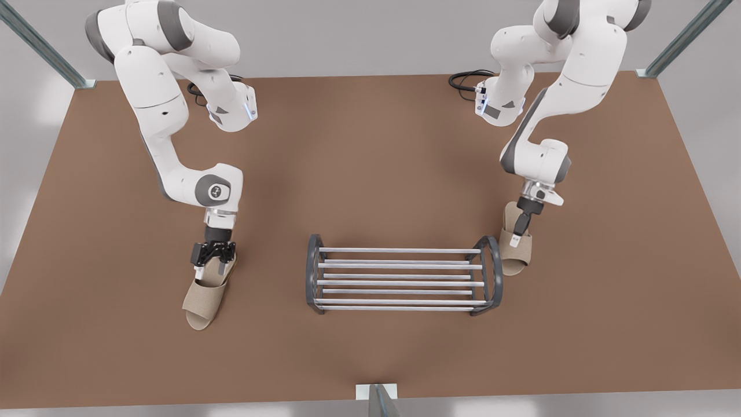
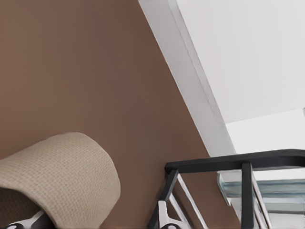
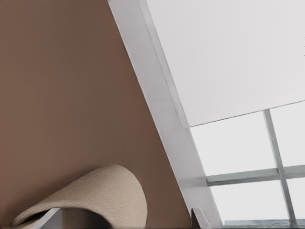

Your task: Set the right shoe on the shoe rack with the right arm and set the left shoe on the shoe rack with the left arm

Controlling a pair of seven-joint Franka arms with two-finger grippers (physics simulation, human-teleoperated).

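Note:
Two beige slide slippers lie on the brown table (image 1: pixel 370 174), one on each side of the shoe rack (image 1: pixel 399 281). The left shoe (image 1: pixel 519 256) lies against the rack's end frame at the front view's right. My left gripper (image 1: pixel 517 236) stands open over its heel end. In the left wrist view one fingertip (image 2: pixel 163 217) is beside the woven strap (image 2: pixel 62 176), near the rack (image 2: pixel 228 164). The right shoe (image 1: pixel 202 301) lies at the front view's left. My right gripper (image 1: pixel 211 267) straddles its rear, open. The right wrist view has its strap (image 3: pixel 100 200) and a fingertip (image 3: pixel 198 220) apart from it.
The rack's silver rods carry nothing. Both arm bases and black cables (image 1: pixel 469 78) are at the table's far edge. Metal frame posts (image 1: pixel 40 43) stand at the far corners, and one post (image 1: pixel 379 399) at the near edge. Bare table lies around the rack except where the left shoe lies.

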